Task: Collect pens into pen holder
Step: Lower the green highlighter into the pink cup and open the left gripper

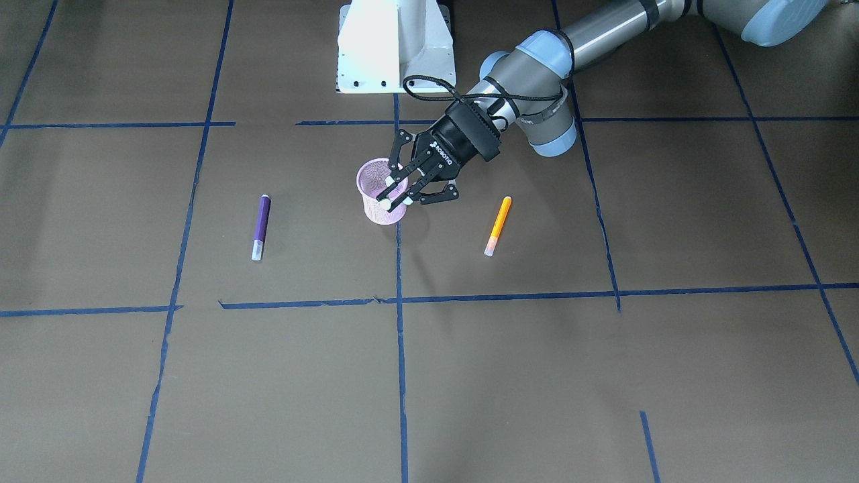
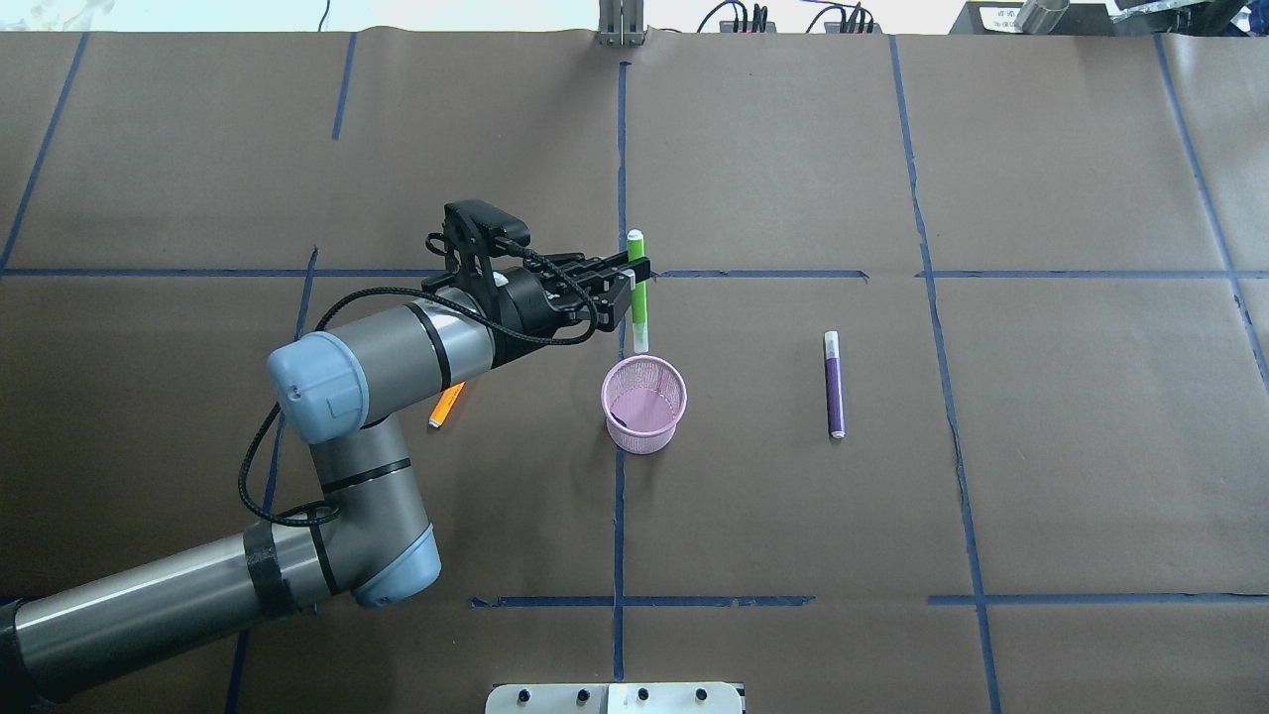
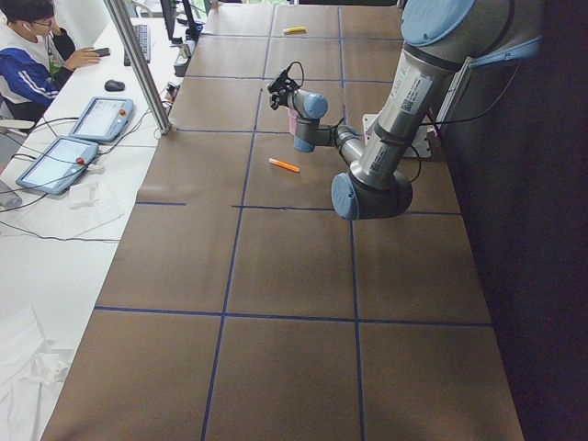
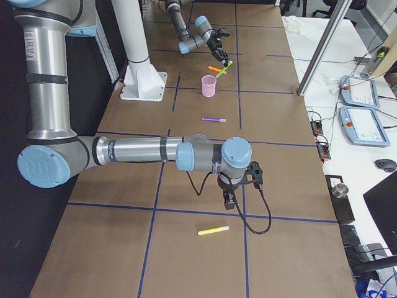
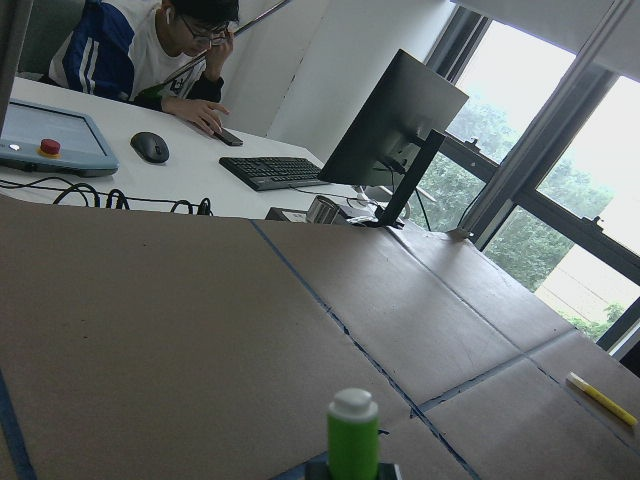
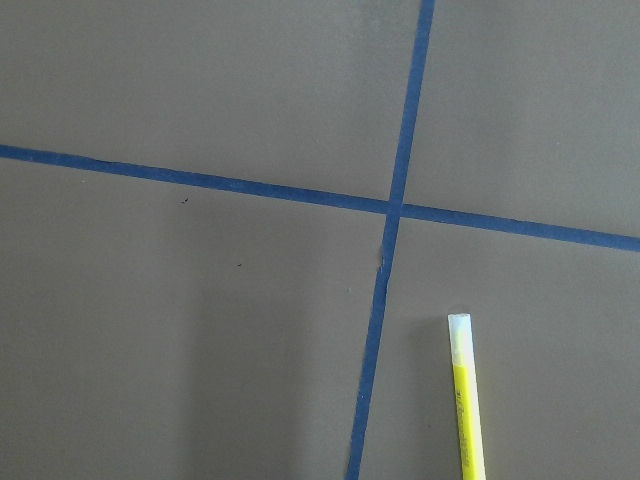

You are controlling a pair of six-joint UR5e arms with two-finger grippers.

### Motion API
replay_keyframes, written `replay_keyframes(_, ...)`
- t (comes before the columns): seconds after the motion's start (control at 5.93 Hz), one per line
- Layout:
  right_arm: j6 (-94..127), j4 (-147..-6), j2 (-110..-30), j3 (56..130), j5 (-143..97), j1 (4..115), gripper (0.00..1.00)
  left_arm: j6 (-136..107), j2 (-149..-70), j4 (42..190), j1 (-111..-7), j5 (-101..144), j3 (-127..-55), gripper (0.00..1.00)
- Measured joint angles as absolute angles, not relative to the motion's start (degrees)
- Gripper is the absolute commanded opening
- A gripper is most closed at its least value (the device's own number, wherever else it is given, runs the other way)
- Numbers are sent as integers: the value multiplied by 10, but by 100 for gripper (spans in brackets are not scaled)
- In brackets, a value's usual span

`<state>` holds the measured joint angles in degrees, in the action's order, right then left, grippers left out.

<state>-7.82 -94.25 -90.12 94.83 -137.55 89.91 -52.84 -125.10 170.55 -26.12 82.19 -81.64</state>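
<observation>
While the left gripper (image 2: 627,288) has its fingers clamped on the green pen (image 2: 638,297), that pen hangs slanted in the air, its lower end just above the rim of the pen holder (image 2: 644,405) and not inside it. It has a bright green body and is pale at both ends. The pen holder is a small round pink wire-mesh cup, slightly tapered, standing upright near the middle of the table (image 2: 1091,446) on a blue tape line (image 2: 619,516). A purple pen (image 2: 834,385) lies flat toward the table's right end from the cup. An orange pen (image 1: 498,225) lies flat toward the left end. Both are well apart from the cup.

Brown paper covers the table, crossed by blue tape in a grid. Near the right end a yellow pen (image 6: 466,400) lies by a tape crossing, under the right gripper (image 4: 229,200); its fingers are apart.

Beyond the far edge a person (image 5: 150,60) sits at a white desk (image 5: 120,175) with a keyboard (image 5: 270,172), a mouse (image 5: 150,148) and a monitor (image 5: 390,125), with windows behind.

White letters on the left gripper's body read "ROBOTIQ" (image 1: 443,151).
</observation>
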Motion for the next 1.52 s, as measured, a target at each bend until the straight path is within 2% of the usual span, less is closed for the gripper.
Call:
replay_keyframes(1.01, -78, -943, -903, 948, -1375, 899, 100, -530, -1230, 1732, -220, 817, -810, 0)
replay_keyframes(1.35, -77, -942, -903, 949, -1375, 899, 100, -529, -1226, 1735, -212, 807, -808, 74)
replay_keyframes(1.52, -77, -942, -903, 950, -1375, 899, 100, -530, -1228, 1735, -208, 798, -809, 78)
